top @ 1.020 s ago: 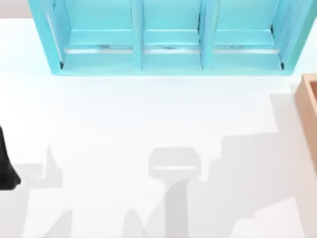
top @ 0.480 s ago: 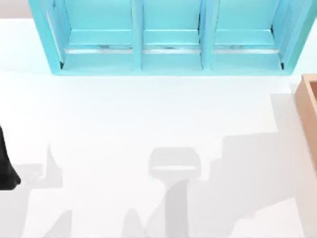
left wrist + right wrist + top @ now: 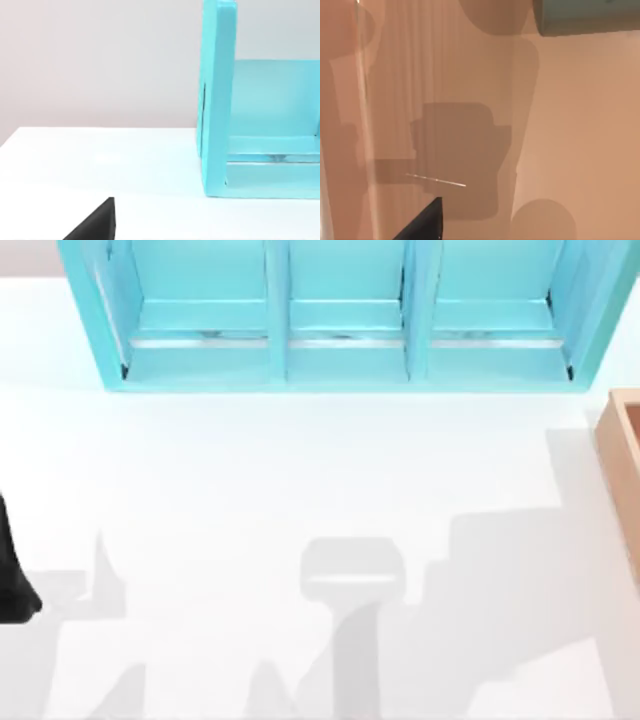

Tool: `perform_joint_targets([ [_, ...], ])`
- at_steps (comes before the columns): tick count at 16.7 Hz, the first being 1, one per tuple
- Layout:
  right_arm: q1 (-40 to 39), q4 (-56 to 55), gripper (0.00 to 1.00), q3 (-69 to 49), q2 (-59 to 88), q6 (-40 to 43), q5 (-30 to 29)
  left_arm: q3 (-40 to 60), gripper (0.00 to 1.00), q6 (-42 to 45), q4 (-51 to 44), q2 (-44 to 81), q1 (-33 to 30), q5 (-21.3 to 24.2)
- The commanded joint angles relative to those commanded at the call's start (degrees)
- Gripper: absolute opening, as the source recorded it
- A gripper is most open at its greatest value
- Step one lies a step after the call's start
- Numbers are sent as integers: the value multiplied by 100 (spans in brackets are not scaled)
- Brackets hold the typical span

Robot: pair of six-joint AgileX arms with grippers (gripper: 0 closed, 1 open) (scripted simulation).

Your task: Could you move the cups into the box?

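In the right wrist view I look down onto the tan floor of the box (image 3: 570, 125). A dull green, straight-edged thing shows at the top right, apart from the black tip of my right gripper (image 3: 422, 222). The box's wooden wall (image 3: 625, 465) shows at the right edge of the top view. My left arm (image 3: 10, 580) is parked at the table's left edge. A black part of my left gripper (image 3: 95, 225) hangs over the white table with nothing near it.
A big turquoise shelf cabinet (image 3: 340, 320) stands along the back of the table, and its side panel (image 3: 217, 100) rises close ahead of the left wrist. Arm shadows lie across the white tabletop (image 3: 300, 480).
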State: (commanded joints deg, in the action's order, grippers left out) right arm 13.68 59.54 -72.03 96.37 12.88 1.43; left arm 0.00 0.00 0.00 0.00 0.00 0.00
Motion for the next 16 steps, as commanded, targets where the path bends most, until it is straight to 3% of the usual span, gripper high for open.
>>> perform_joint_targets([
  [16, 30, 2282, 100, -2311, 29, 29, 3, 0, 100, 0, 0, 0, 0, 0],
])
